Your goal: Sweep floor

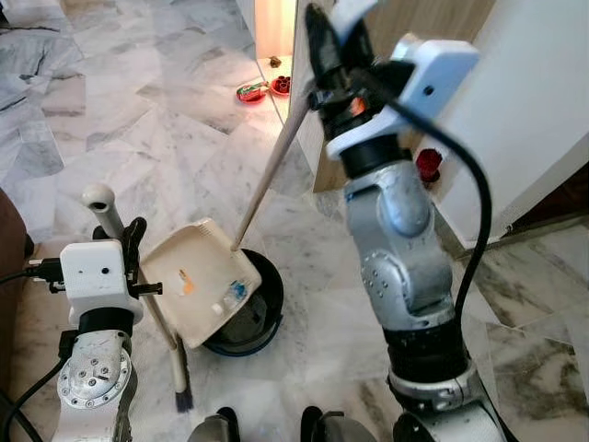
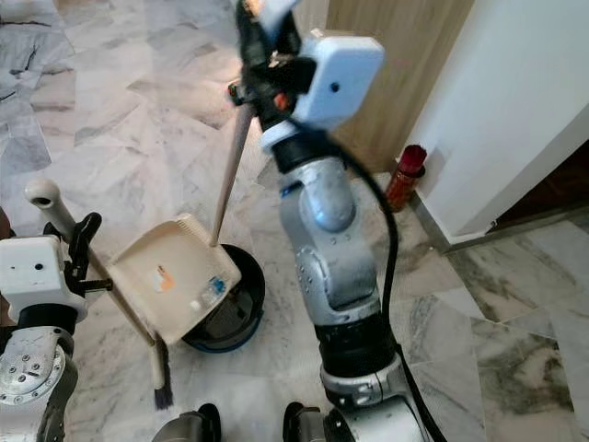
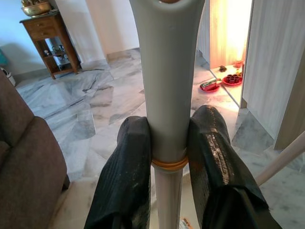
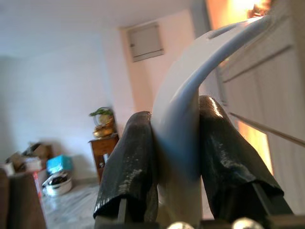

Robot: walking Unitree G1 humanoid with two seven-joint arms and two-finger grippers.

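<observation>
Tipping the dustpan over the black bin, broom idle beside it.

The right pincer pinches the top of the dustpan's handle, whose long axis slants down to the pan tilted on the bin's rim. The left pincer pinches the broom, upright just beside the bin on the robot's left, bristles on the marble floor.

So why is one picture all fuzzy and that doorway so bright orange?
Right wrist view: the room behind is out of focus, while the right gripper clamping the dustpan handle looks sharper. Left eye view: the doorway is overexposed, glowing orange. Left wrist view: sharp, with the same glare.
</observation>
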